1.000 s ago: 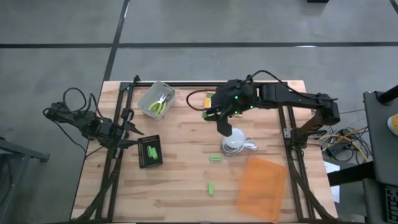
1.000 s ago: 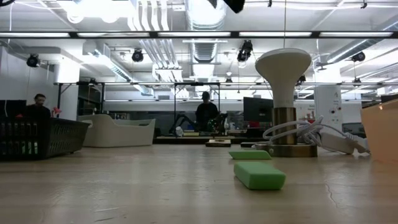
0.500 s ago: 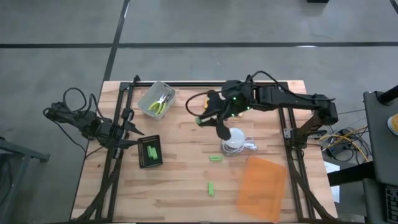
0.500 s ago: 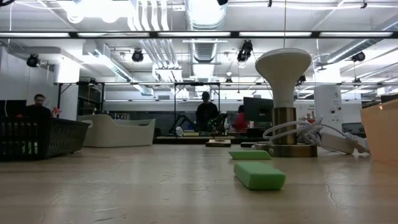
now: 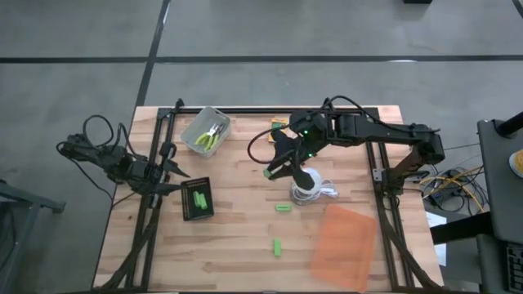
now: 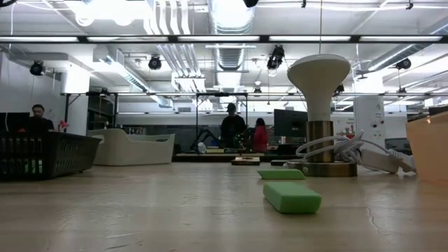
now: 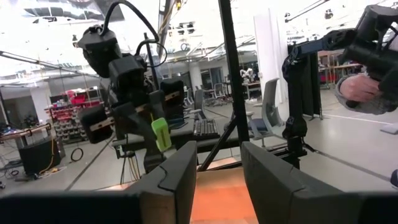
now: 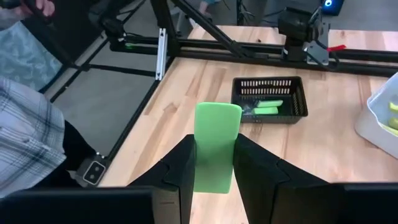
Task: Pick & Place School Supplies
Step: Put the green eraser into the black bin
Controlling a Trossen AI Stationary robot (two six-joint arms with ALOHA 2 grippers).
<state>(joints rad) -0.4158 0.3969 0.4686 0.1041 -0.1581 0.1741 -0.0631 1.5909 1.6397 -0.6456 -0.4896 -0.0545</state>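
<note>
My right gripper (image 5: pixel 271 170) hangs over the middle of the table, shut on a stubby bright-green stick (image 8: pixel 216 144). Two more green sticks (image 5: pixel 283 207) (image 5: pixel 278 246) lie flat on the wood nearer the near edge, and both sticks (image 6: pixel 292 197) (image 6: pixel 281 173) also show in the low view. The black tray (image 5: pixel 196 198) holds two green sticks. A translucent bin (image 5: pixel 204 131) holds yellow-green-handled plier-like tools. A small orange-yellow box (image 5: pixel 278 124) lies near the far edge. My left gripper (image 7: pixel 217 180) waits open at the table's left side. My right gripper pinches the green stick between its two fingers (image 8: pixel 177 165), by the stick's end (image 8: pixel 214 180) toward the wrist. The other end (image 8: pixel 217 112) juts out past the fingertips. The stick is lifted clear of the table, and the fingers slant down toward the table's left.
A white mushroom-shaped lamp (image 5: pixel 306 184) with a coiled cord stands just right of my right gripper. The big translucent orange sheet (image 5: pixel 343 245) lies at the near right. A person's hand (image 7: pixel 357 87) shows beyond the table in the left wrist view. Bare wood lies between tray and lamp.
My right gripper has carried the green stick from near the far edge toward the table's near edge, and it has turned as it went. The sticks on the table have stayed put.
</note>
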